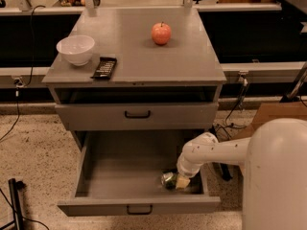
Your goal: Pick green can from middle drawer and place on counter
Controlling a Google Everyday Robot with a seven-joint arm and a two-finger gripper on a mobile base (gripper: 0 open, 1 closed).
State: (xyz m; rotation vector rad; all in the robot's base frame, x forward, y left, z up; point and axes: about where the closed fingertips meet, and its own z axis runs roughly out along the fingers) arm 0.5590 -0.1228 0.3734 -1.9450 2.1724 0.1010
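Observation:
The middle drawer (pixel 96 171) is pulled open below the cabinet. The green can (pixel 168 180) lies on its side at the drawer's front right, its silver end facing left. My gripper (pixel 181 181) reaches down into the drawer from the right and sits right against the can's right side, partly covering it. The white arm (pixel 216 152) comes in over the drawer's right wall. The counter (pixel 139 56) is the flat grey top of the cabinet.
On the counter stand a white bowl (pixel 76 49) at the left, a black remote-like object (pixel 104 67) beside it, and a red apple (pixel 161 33) at the back. The drawer above (pixel 137 114) is closed. A cardboard box (pixel 278 111) stands at the right.

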